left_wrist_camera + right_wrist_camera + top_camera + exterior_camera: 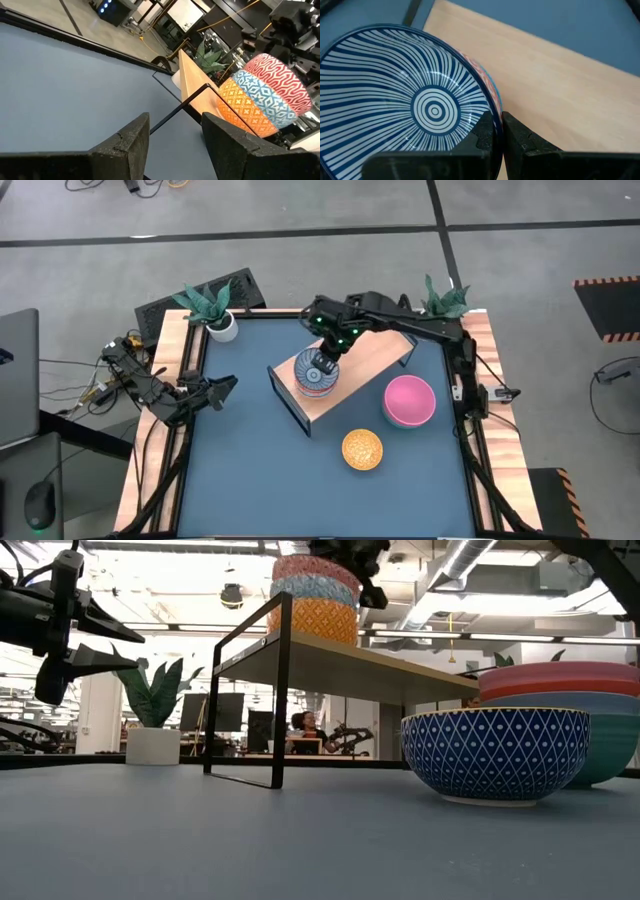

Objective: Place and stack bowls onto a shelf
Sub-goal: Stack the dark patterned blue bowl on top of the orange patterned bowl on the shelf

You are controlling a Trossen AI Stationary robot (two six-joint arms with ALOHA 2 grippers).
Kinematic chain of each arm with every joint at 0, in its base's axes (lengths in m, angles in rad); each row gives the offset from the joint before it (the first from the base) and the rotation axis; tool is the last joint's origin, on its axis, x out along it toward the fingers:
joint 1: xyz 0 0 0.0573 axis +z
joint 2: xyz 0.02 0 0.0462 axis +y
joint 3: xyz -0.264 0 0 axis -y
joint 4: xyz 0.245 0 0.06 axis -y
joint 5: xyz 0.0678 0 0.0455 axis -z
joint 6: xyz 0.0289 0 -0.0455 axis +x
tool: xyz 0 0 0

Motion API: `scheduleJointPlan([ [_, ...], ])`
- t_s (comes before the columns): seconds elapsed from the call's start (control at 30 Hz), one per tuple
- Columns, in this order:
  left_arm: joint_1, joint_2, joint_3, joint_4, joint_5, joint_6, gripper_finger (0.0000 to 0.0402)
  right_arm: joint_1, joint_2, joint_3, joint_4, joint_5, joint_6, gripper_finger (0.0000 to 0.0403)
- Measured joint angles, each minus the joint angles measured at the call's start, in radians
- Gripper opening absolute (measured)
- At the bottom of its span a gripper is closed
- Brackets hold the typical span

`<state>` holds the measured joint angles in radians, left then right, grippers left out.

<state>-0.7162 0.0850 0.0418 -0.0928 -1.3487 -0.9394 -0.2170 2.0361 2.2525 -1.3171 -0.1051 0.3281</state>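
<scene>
So a striped bowl (410,107) is being gripped by its rim in the right gripper (322,358) atop the stack (315,600), frame centre, on the shelf (375,360); letting go is being called for next, probably.

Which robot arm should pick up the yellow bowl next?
Probably the right. Its pincer is at the bowl stack on the shelf, nearer the yellow bowl. The left pincer waits open by the table's far-left edge.

Grey floor (300,205) with dark seams surrounds the table; beyond, white pillars (100,710) (bright ceiling lights overhead).
</scene>
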Motion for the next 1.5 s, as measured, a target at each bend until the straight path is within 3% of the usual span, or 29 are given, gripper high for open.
scheduleJointPlan([
  [0.43, 0.000, 0.000, 0.000, 0.000, -0.001, -0.005, 0.0165, -0.010, 0.015, 0.016, -0.034, -0.007, -0.013, 0.0038],
  [0.97, 0.000, 0.000, 0.000, 0.000, -0.003, -0.004, 0.0165, -0.032, 0.005, 0.100, -0.085, -0.133, -0.016, 0.0042],
  [1.5, 0.000, 0.000, 0.000, -0.003, -0.018, -0.003, 0.0165, -0.028, 0.032, 0.099, -0.120, -0.132, -0.041, 0.0043],
])
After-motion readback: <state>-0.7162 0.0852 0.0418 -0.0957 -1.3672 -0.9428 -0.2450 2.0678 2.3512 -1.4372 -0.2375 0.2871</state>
